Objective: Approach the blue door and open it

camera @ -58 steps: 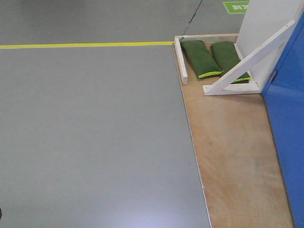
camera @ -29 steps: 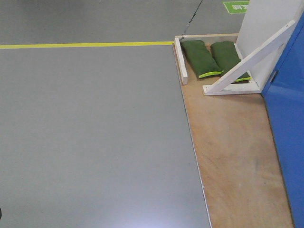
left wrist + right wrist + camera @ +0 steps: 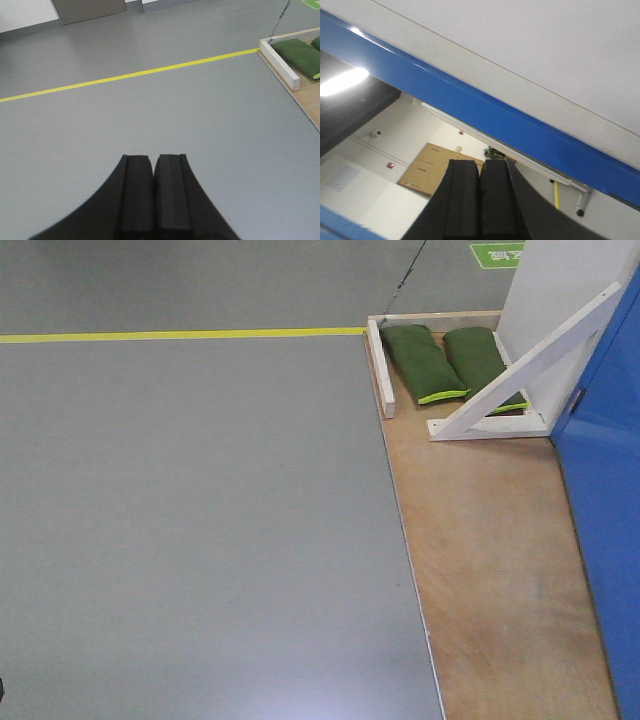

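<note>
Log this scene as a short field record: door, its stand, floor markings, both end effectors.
door: blue door, at the right edge of the front view; handle not in view
stand: plywood base with a diagonal white brace
ballast: two green sandbags lying side by side at the base's far end
floor marking: yellow line across the grey floor
left end effector: shut, holding nothing
right end effector: shut, holding nothing
</note>
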`<state>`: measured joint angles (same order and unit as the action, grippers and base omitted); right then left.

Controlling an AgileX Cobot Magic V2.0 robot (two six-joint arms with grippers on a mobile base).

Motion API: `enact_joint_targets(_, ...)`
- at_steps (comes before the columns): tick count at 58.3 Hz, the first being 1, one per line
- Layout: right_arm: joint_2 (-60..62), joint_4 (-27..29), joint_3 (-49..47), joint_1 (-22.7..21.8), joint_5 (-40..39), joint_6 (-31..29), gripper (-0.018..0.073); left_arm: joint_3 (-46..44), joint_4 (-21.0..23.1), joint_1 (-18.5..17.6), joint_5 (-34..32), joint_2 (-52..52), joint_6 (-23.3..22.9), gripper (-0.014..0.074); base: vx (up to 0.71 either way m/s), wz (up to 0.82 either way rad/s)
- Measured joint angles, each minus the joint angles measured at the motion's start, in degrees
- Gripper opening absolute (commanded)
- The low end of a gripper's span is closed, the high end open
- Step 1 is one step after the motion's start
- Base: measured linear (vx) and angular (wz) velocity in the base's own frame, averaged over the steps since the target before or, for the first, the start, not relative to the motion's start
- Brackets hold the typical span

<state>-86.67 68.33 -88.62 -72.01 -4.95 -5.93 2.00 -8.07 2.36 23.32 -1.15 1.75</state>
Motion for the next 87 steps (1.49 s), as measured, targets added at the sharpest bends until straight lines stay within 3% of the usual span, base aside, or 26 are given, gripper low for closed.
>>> enact_joint_targets(28, -6.20, -0.65, 0.00, 0.00, -0.22, 0.00, -0.0011, 0.00, 0.00, 0.00, 0.00, 0.00, 0.00, 0.0070, 0.00, 0.00)
enact_joint_targets(50, -6.92, -1.19, 0.00, -0.04, 14.95, 0.05, -0.0011, 0.00, 0.00, 0.00, 0.00, 0.00, 0.00, 0.0070, 0.00, 0.00)
enact_joint_targets(61, -6.92, -1.06, 0.00, -0.04, 18.55, 0.05, -0.0011, 0.00, 0.00, 0.00, 0.00, 0.00, 0.00, 0.0070, 0.00, 0.00)
enact_joint_targets(72, -6.92, -1.11, 0.00, 1.25, 17.26, 0.18, -0.0011, 0.00, 0.00, 0.00, 0.00, 0.00, 0.00, 0.0070, 0.00, 0.00)
enact_joint_targets(87, -4.87, -0.42, 0.37, 6.93, 8.33, 0.53, -0.0011, 0.00, 0.00, 0.00, 0.00, 0.00, 0.00, 0.0070, 0.00, -0.01)
